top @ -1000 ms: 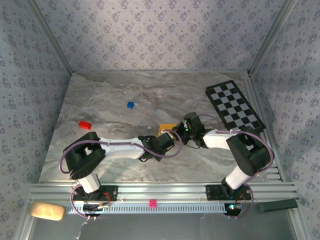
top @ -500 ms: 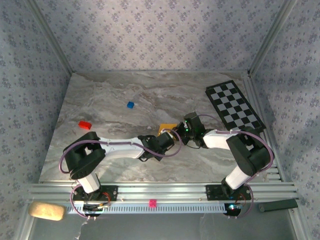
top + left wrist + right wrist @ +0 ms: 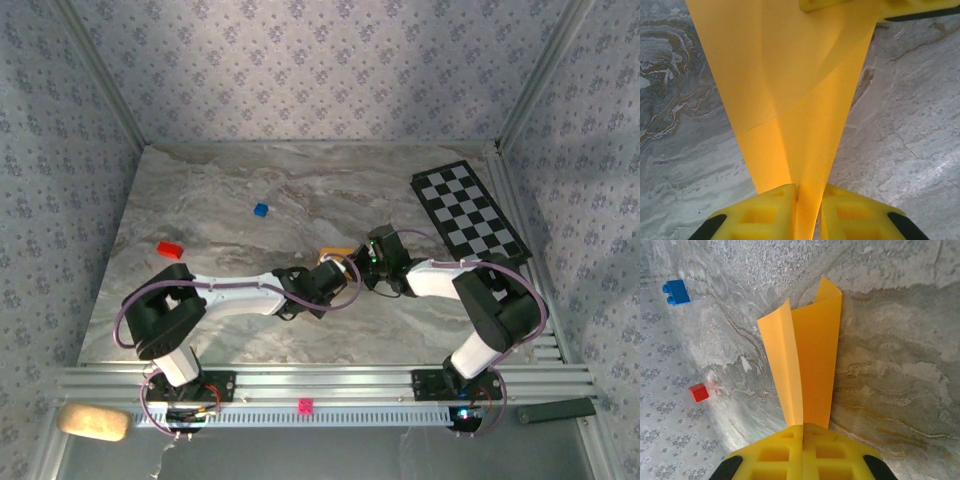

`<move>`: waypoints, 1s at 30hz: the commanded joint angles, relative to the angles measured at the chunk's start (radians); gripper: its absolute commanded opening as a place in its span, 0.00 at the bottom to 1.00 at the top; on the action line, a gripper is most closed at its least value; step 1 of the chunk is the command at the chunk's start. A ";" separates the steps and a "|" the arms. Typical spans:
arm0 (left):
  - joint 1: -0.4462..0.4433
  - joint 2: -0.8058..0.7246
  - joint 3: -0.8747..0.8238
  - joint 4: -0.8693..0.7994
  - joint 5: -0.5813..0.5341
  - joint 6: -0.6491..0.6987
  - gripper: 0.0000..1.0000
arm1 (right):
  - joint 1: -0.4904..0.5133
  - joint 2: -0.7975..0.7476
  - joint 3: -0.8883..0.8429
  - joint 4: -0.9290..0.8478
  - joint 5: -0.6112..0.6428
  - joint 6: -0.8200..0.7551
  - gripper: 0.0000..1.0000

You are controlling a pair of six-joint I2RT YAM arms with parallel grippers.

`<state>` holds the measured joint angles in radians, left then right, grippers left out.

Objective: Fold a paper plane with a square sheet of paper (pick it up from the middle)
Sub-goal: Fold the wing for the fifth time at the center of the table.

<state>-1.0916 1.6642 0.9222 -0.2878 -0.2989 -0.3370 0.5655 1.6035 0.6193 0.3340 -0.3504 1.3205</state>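
Marble tabletop (image 3: 200, 190), with the checkered board (image 3: 468, 212) as landmark: left of the board, the left gripper (image 3: 808, 194) flanked one end of the folded square sheet of paper (image 3: 790, 90), jaws a sliver apart, grip uncertain. Nearer the board, the right gripper (image 3: 802, 430) was pressed together on the sheet's side, so the sheet's long axis ran away from the left gripper and past the right one.
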 commanded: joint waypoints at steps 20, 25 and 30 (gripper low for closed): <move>0.029 -0.001 -0.010 -0.005 0.024 -0.036 0.13 | 0.004 -0.028 0.006 -0.027 0.024 -0.017 0.05; 0.031 0.003 -0.008 -0.004 0.027 -0.028 0.18 | 0.004 -0.024 0.011 -0.027 0.019 -0.023 0.05; 0.032 0.004 -0.005 -0.006 0.028 -0.027 0.18 | 0.005 -0.020 0.014 -0.025 0.016 -0.020 0.05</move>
<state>-1.0641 1.6642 0.9215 -0.2882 -0.2764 -0.3603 0.5655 1.5986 0.6197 0.3252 -0.3470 1.3167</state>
